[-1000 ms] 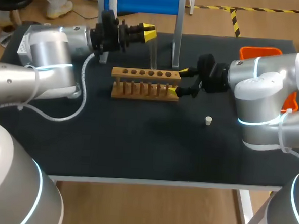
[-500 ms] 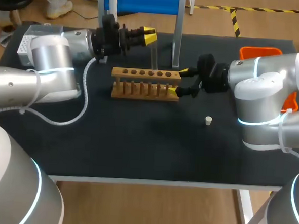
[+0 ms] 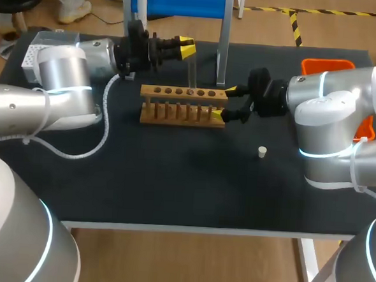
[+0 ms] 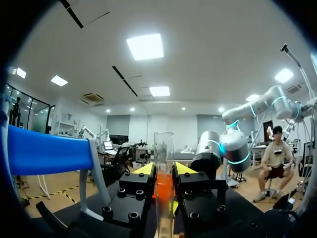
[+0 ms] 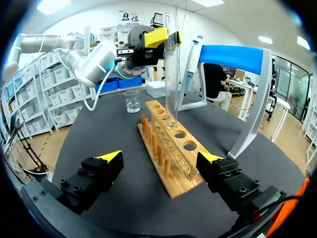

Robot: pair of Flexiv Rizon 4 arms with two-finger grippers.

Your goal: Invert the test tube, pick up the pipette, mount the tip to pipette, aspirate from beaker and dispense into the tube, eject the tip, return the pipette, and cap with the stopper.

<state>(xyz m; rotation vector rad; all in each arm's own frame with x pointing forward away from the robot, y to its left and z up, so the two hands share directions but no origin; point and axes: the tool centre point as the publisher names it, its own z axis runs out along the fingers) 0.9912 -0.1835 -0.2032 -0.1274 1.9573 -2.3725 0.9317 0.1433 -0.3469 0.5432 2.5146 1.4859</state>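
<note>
One clear glass test tube point(image 3: 192, 68) stood upright in the left gripper point(image 3: 184, 45). The yellow-tipped fingers pinched it from both sides near its upper part, and its rounded lower end sat at a hole toward the right of the row in the brown wooden tube rack point(image 3: 184, 91). In the right wrist view the tube point(image 5: 171, 64) appeared to have its open mouth up and its base just entering the hole. The inversion therefore seemed done, and seating the tube was the step in hand.

The rack lay parallel to the tabletop's far edge, about midway along it. The right gripper point(image 3: 227, 104) waited at the rack's right end with its fingers spread wide, one on each side of the wood and not touching it.

To finish well, the left arm should keep the tube vertical and centred over the hole. It should lower the tube until the base rests in the rack, and only then part its fingers and back straight off, so the glass is not dragged or tipped. The right fingers could close on the rack end if it slid.

A small white stopper point(image 3: 262, 152) lay toward the tabletop's right edge. A glass beaker point(image 5: 131, 101) stood beyond the rack's far end, and a pipette point(image 5: 192, 59) hung on the blue-barred stand point(image 3: 184, 1) at the far edge.
</note>
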